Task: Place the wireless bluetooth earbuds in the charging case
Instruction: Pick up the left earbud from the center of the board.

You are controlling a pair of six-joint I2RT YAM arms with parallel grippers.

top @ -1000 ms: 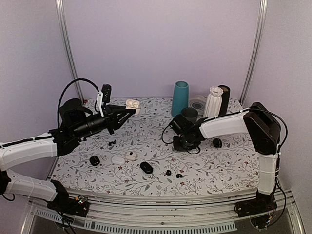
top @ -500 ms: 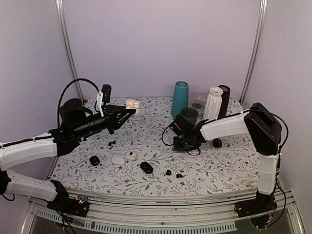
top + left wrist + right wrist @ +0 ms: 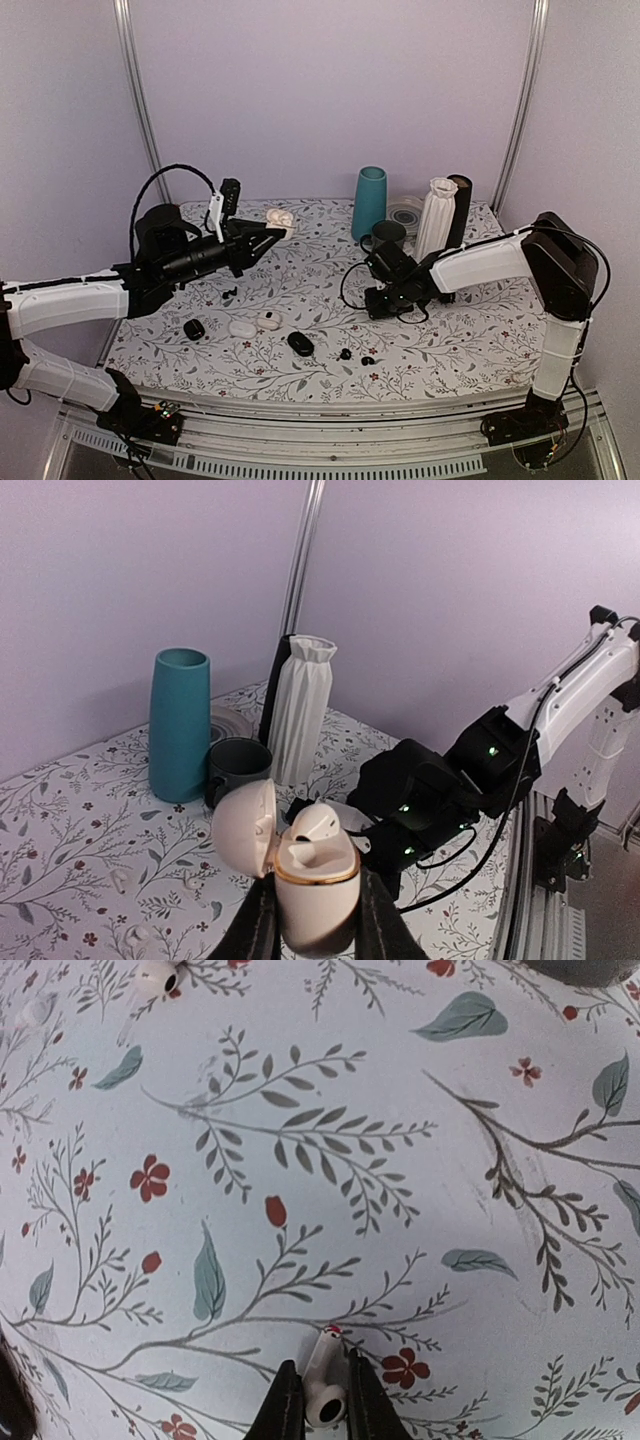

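My left gripper (image 3: 312, 905) (image 3: 272, 234) is raised above the table's left half and is shut on the body of a cream charging case (image 3: 315, 875) (image 3: 279, 217). The case's lid (image 3: 245, 825) is hinged open. One white earbud (image 3: 318, 825) sits in the case, and the slot beside it is empty. My right gripper (image 3: 322, 1405) (image 3: 377, 304) is down at the flowered tablecloth, mid-table. It is shut on a white earbud (image 3: 320, 1365) whose stem points away from the fingers. Whether this earbud touches the cloth I cannot tell.
A teal vase (image 3: 370, 203), a dark mug (image 3: 388, 235), a white ribbed vase (image 3: 437, 210) and a black cylinder (image 3: 460, 205) stand at the back. Near the front lie two white cases (image 3: 242, 328), a black oval case (image 3: 300, 343) and two tiny black buds (image 3: 345, 353). Another loose white earbud (image 3: 155, 975) lies on the cloth.
The right gripper's jaws have closed on the white earbud, and that arm has shifted slightly right. The left arm has moved a little right with the open case.
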